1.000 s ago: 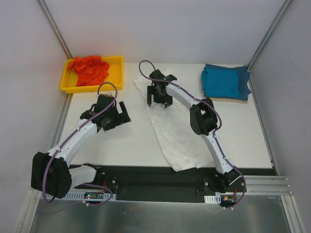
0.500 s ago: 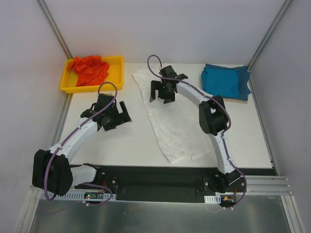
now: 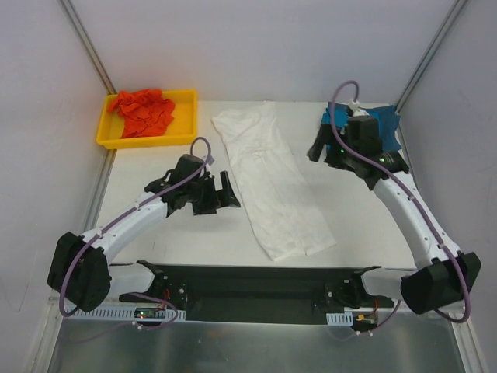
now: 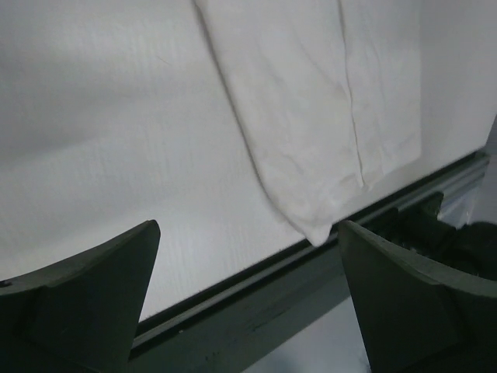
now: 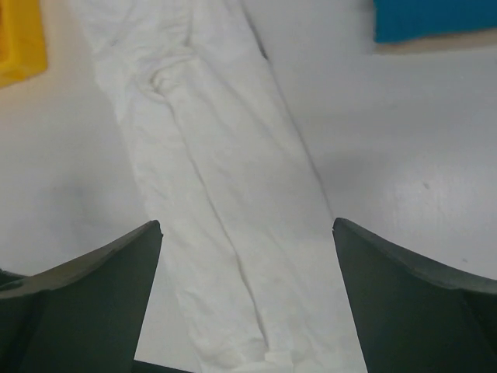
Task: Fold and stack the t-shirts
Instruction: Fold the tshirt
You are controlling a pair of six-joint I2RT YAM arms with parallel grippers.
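The white t-shirt [image 3: 273, 185] lies flat as a long narrow strip, running from the back middle of the table toward the front edge; it also shows in the left wrist view [image 4: 311, 116] and the right wrist view [image 5: 225, 194]. My left gripper [image 3: 221, 194] [image 4: 247, 227] hovers open just left of the strip. My right gripper [image 3: 326, 154] [image 5: 247, 225] hangs open to its right, above the table, holding nothing. The teal-blue t-shirt [image 3: 386, 124] [image 5: 435, 19] lies folded at the back right, partly behind my right arm. The orange-red t-shirt [image 3: 141, 111] is crumpled in the tray.
A shallow yellow tray [image 3: 147, 141] [image 5: 19, 39] stands at the back left corner. The black front rail [image 3: 256, 276] [image 4: 256, 295] runs along the near table edge, close to the shirt's lower end. Grey walls close in the sides and back.
My right arm has swung from over the white shirt's far end out to the right, beside the teal shirt. My left gripper has moved right, up to the strip's edge.
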